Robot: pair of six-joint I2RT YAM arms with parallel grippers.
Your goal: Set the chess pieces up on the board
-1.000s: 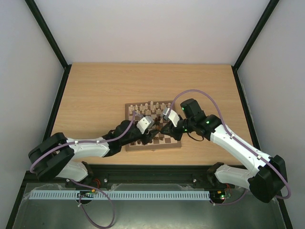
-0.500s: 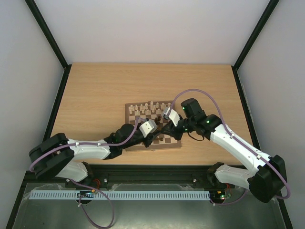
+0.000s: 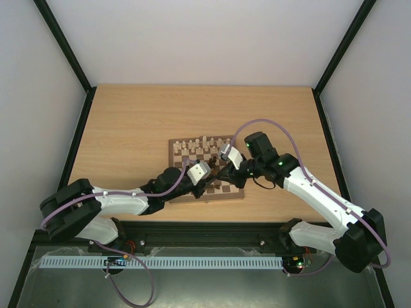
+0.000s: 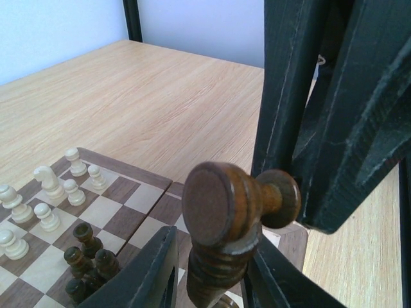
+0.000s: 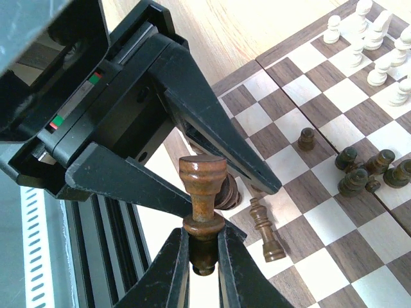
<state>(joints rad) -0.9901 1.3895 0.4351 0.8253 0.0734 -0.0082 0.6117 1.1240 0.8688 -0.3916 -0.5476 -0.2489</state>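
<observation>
The board (image 3: 173, 145) lies mid-table, and both grippers meet above its near edge. My right gripper (image 5: 204, 244) is shut on the head of a dark brown chess piece (image 5: 202, 179), which stands base up. My left gripper (image 4: 215, 256) is shut on a second dark, ribbed piece (image 4: 218, 273). That piece sits right against the first one's round base (image 4: 221, 208). From above, the left gripper (image 3: 208, 183) and right gripper (image 3: 216, 176) overlap, and the held pieces are hidden. Pale pieces (image 3: 199, 146) stand along the far rows.
A dark piece (image 5: 264, 228) lies on its side on the board below the grippers. Several dark pieces (image 5: 359, 170) are bunched together mid-board, and one dark pawn (image 5: 307, 138) stands alone. Black frame posts edge the table.
My left gripper stayed over the near half of the board and holds a dark piece. The right gripper stayed put with its piece.
</observation>
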